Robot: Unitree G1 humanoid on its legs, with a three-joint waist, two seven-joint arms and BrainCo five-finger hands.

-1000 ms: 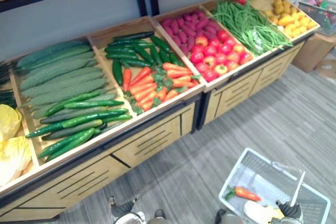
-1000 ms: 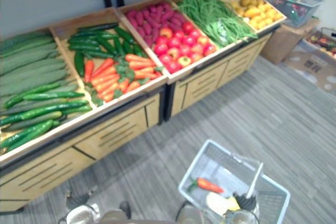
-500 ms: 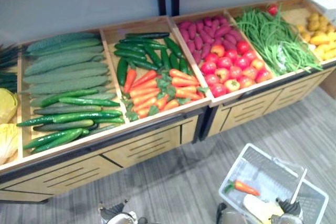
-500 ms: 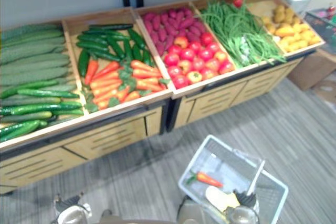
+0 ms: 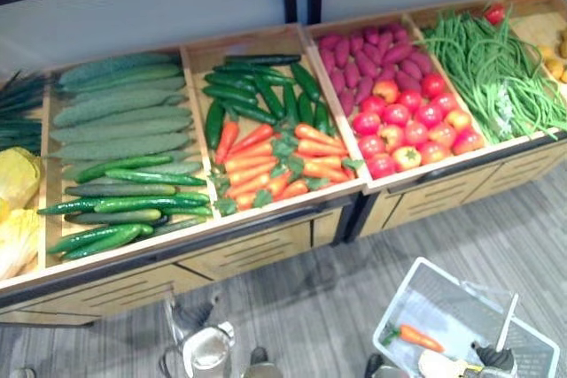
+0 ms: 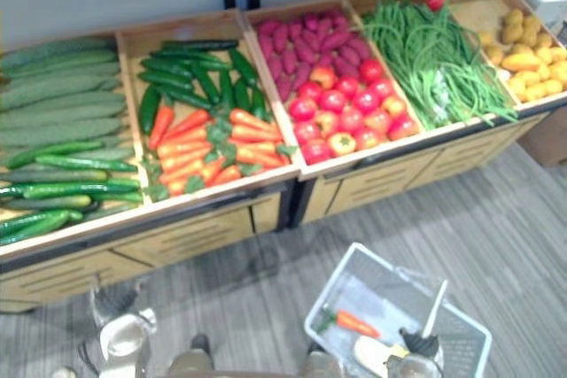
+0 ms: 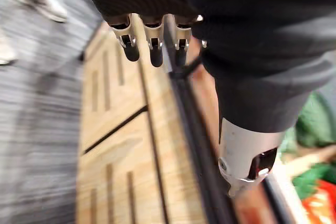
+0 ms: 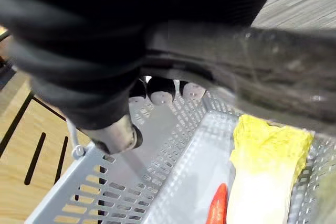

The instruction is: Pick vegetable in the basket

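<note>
At 5 o'clock of the head view: basket (image 5: 400,292) carried, left robot hand (image 5: 205,351) free.
Left eye view: on the stand (image 5: 257,250), the carrots (image 5: 266,165) lay toward 1 o'clock from the left robot hand, many with long axes running 2-to-8 o'clock. The basket, handle (image 5: 508,318) raised, held one carrot (image 5: 416,337) and a cabbage (image 5: 443,366) at its 7 o'clock. Left wrist view: its fingers (image 7: 155,51) hung relaxed, grasping nothing. Right wrist view: the right robot hand (image 8: 163,97) looked clenched round the handle, so the left seemed the likelier picker.
</note>
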